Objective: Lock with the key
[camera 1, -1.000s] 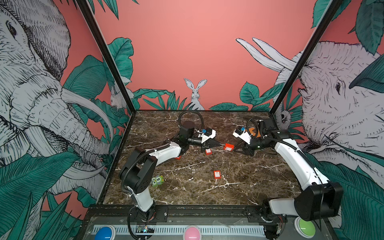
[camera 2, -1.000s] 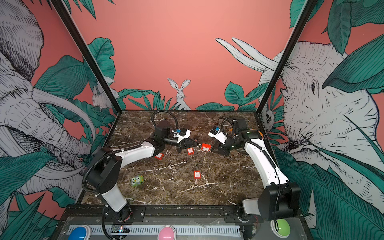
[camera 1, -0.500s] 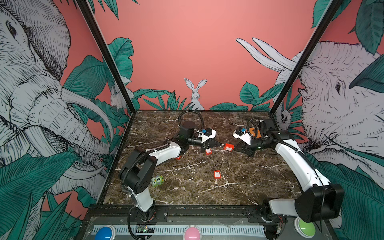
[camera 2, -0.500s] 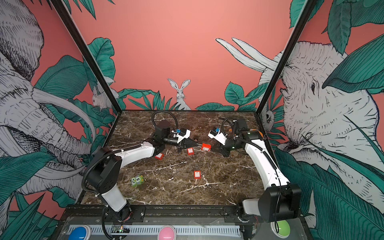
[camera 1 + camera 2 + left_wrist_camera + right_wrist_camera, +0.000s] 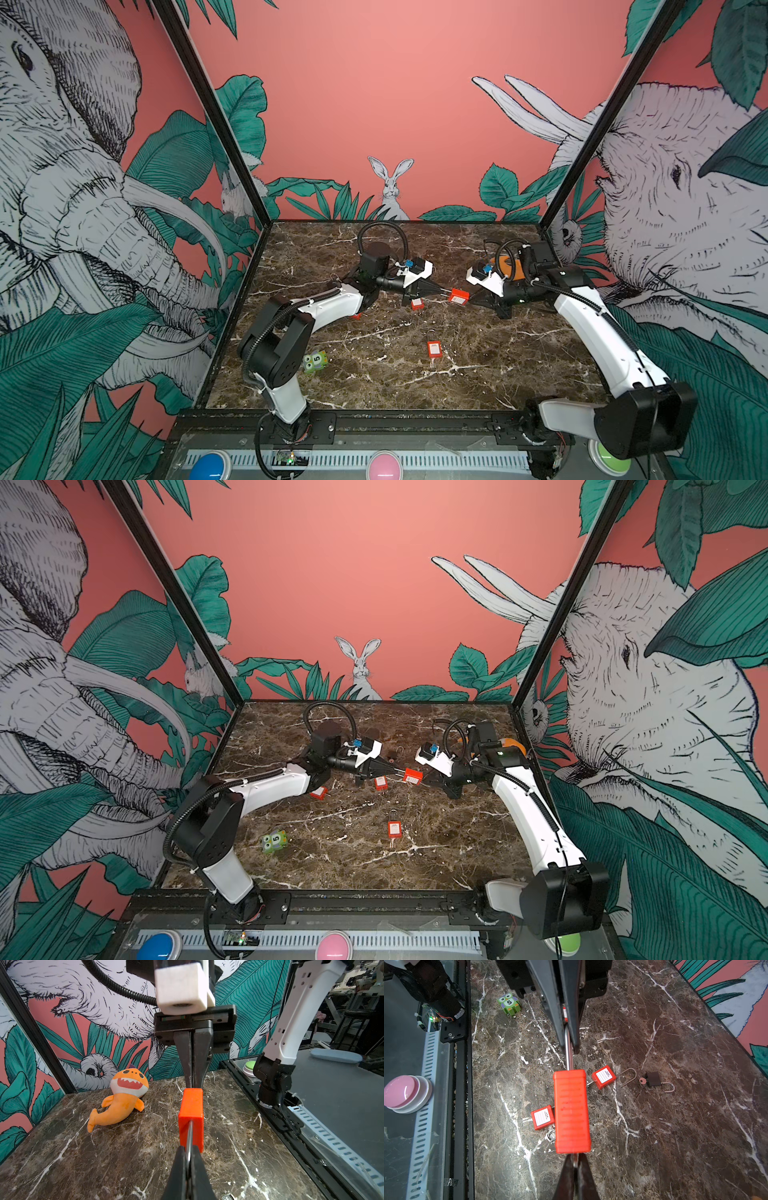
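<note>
Left wrist: left pincer on shackle

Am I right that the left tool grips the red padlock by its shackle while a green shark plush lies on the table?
The shark plush is orange, not green, as the left wrist view shows; the left tool grips the red padlock by its shackle.

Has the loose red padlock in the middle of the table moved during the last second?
No. The loose red padlock keeps its place relative to the front edge of the table.
</note>
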